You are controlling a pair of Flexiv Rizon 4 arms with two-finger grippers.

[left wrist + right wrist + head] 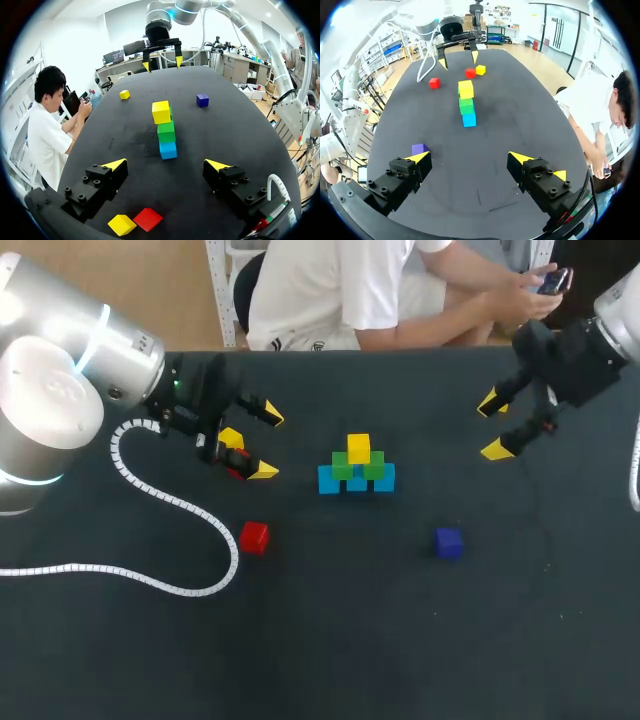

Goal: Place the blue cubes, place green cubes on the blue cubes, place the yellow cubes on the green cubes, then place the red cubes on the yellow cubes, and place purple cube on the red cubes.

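Observation:
A small pyramid stands mid-table: blue cubes (357, 480) at the base, green cubes (358, 466) on them, one yellow cube (358, 448) on top. My left gripper (268, 443) is open, left of the pyramid, over a loose yellow cube (122, 224) and a red cube (147, 219). Another red cube (254, 537) lies nearer the front. The purple cube (449, 542) sits front right. My right gripper (493, 426) hangs open and empty at the back right, with a second loose yellow cube (124, 94) beside it.
The left arm's white coiled cable (170, 502) trails across the black table (330, 640) toward the near red cube. A seated person behind the far edge holds a phone, not reaching over the table.

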